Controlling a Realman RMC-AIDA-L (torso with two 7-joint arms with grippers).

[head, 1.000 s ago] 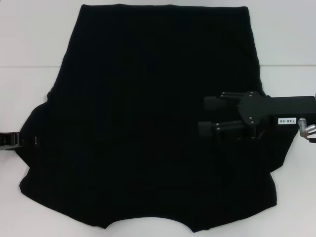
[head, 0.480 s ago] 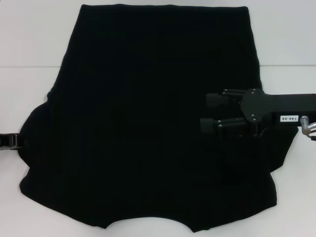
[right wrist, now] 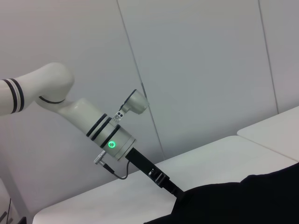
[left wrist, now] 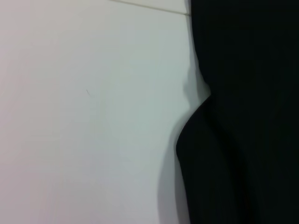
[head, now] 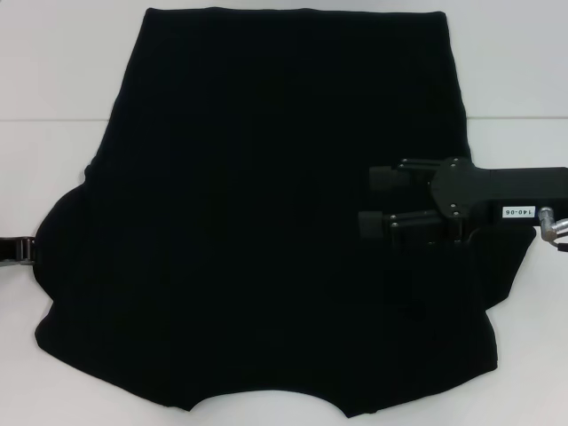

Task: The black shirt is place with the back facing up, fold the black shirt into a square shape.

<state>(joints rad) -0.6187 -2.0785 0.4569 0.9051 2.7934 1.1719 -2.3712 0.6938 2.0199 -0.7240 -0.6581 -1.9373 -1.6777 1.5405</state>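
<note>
1. Shirt (head: 266, 222) lies spread flat on white table (head: 53, 89), plain side up, no fold made.
2. Right gripper (head: 377, 202) hovers over shirt's right side, fingers apart, empty. Risk: pinching a single layer, fold drags crooked.
3. Left gripper (head: 22, 250) at left sleeve edge; grip cannot be told. Uneven lift would skew the square.

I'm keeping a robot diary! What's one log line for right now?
shirt: spread flat, unfolded | right gripper: open, over shirt's right side | left gripper: at shirt's left edge
</note>
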